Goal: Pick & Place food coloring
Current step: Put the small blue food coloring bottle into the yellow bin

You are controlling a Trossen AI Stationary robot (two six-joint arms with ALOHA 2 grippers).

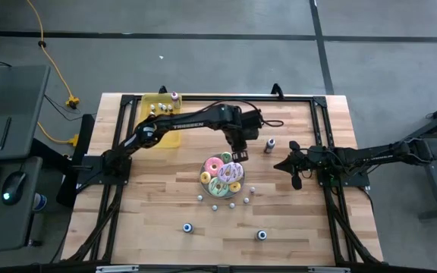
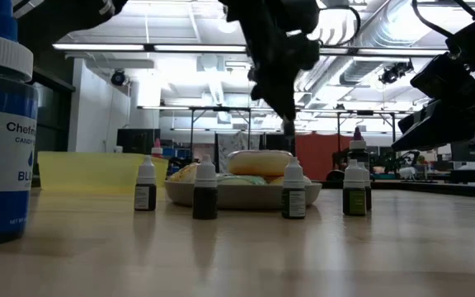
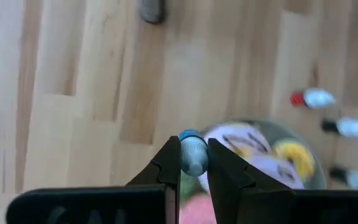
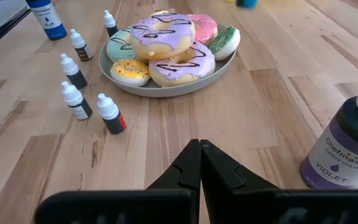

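My left gripper [image 1: 237, 156] hangs above the far edge of the grey plate of frosted doughnuts [image 1: 203, 179], shut on one tiny blue food coloring bottle [image 3: 194, 157] with a pale cap. In the low view it [image 2: 289, 125] is well above the table. Several more tiny bottles [image 1: 231, 203] stand upright on the wood near the plate's near side, also seen as bottles [image 4: 76, 101] in the right wrist view. A few bottles [image 1: 163, 108] sit in a yellow bin [image 1: 160, 125] at the far left. My right gripper [image 4: 199, 163] rests shut at the right, touching nothing. My left gripper pinches the little bottle by the sides of its pale cap [image 3: 194, 163] between its two fingers. The blue body [image 3: 188, 134] sticks out past the fingertips. The fingers come steeply from above, pointing down. The bottle is lifted clear, over the plate.
Larger colouring bottles stand about: a violet one [image 4: 347, 146] close to my right gripper, a blue one [image 2: 2, 132] by the low camera, and two blue-capped ones [image 1: 187, 227] [image 1: 262, 235] near the front edge. Black rails [image 1: 218, 98] frame the table.
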